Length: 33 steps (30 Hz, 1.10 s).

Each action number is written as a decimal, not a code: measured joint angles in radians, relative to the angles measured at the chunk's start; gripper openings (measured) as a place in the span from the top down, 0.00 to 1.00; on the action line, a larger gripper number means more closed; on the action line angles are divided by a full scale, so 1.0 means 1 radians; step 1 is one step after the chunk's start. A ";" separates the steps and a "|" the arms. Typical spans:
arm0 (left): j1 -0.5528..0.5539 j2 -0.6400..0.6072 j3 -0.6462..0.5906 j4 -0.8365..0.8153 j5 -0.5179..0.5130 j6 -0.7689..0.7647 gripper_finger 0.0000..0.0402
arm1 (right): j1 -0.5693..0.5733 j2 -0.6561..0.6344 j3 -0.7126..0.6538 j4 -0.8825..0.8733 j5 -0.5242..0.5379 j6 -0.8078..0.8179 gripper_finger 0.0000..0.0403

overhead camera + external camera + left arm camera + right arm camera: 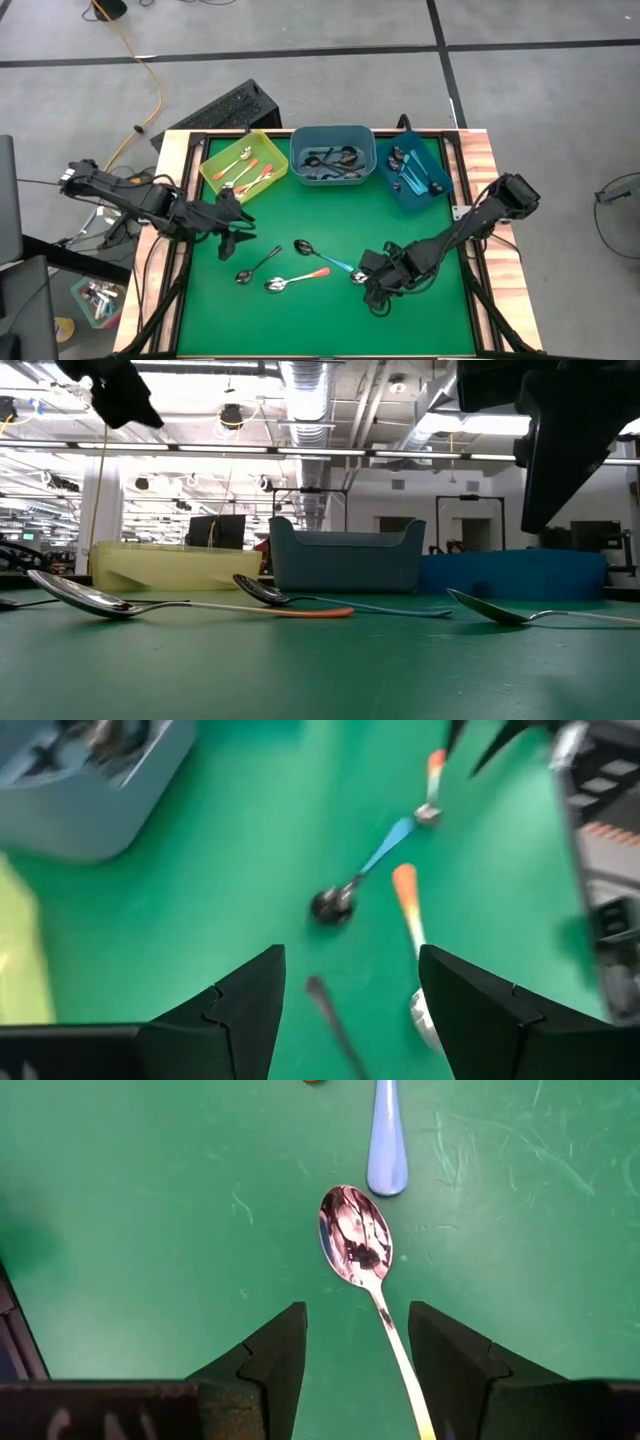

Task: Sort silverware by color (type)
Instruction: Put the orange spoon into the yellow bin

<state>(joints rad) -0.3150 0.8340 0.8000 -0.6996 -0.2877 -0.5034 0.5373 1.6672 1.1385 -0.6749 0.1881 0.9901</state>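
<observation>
Green mat (330, 215), loose spoons (296, 283), left end effector (243, 240) spread, right end effector (372, 296) spread astride a spoon handle (398, 1348)

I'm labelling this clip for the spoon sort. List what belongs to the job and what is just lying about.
Belongs to the job:
- dark-handled spoon, orange-handled spoon, teal-handled spoon, fourth spoon, all loose on the green mat
- yellow bin, grey bin, blue bin
- open left gripper, open right gripper

Lying about:
- orange cable on the floor
- dark object behind the table
</observation>
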 joint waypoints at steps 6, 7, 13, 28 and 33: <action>-0.001 0.059 0.019 -0.058 -0.034 -0.092 0.47 | 0.000 0.000 0.000 -0.002 0.000 -0.019 0.54; -0.001 0.071 0.022 -0.065 -0.034 -0.099 0.47 | 0.000 0.000 0.000 -0.006 0.000 -0.021 0.54; -0.001 0.138 0.027 -0.075 -0.033 -0.080 0.47 | -0.002 0.004 0.000 -0.037 0.000 -0.068 0.54; -0.001 0.172 0.027 0.062 -0.073 -0.018 0.47 | -0.003 0.006 -0.061 -0.021 0.019 -0.213 0.54; -0.002 0.173 0.027 0.089 -0.073 -0.012 0.47 | 0.005 0.006 -0.101 0.014 0.020 -0.221 0.54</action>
<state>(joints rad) -0.3168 1.0073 0.8268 -0.6103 -0.3606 -0.5156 0.5420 1.6737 1.0373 -0.6608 0.2081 0.7688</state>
